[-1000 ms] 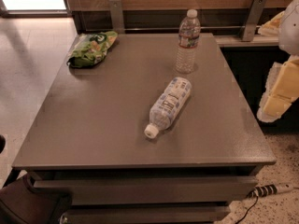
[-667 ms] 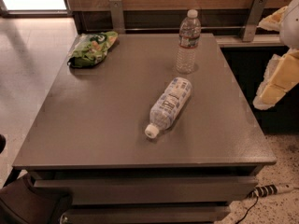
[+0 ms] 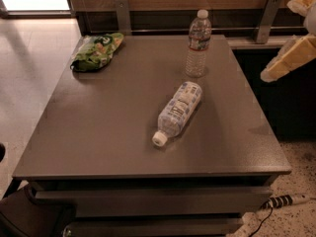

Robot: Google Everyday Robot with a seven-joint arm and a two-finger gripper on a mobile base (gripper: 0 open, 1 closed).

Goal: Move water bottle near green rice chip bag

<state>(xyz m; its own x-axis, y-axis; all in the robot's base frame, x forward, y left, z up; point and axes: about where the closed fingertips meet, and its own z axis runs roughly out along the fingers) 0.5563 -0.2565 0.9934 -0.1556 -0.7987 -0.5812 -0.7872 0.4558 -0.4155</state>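
The water bottle (image 3: 197, 44) stands upright near the table's far edge, right of centre; it is slim and clear, with a white cap and a red-and-white label band. The green rice chip bag (image 3: 97, 51) lies at the far left corner of the table. My gripper (image 3: 297, 33) hangs in the air past the table's right edge, to the right of the water bottle and well apart from it. Its cream fingers (image 3: 287, 59) stand apart with nothing between them.
A fatter bottle with a large white-and-blue label (image 3: 178, 110) lies on its side mid-table, cap toward the front. The grey table (image 3: 98, 132) stands against a wooden wall with metal brackets (image 3: 122, 14). A power strip (image 3: 289, 200) lies on the floor at the right.
My gripper has moved toward the back beside the table's right edge and shifted slightly left. The bottles and the bag have not moved.
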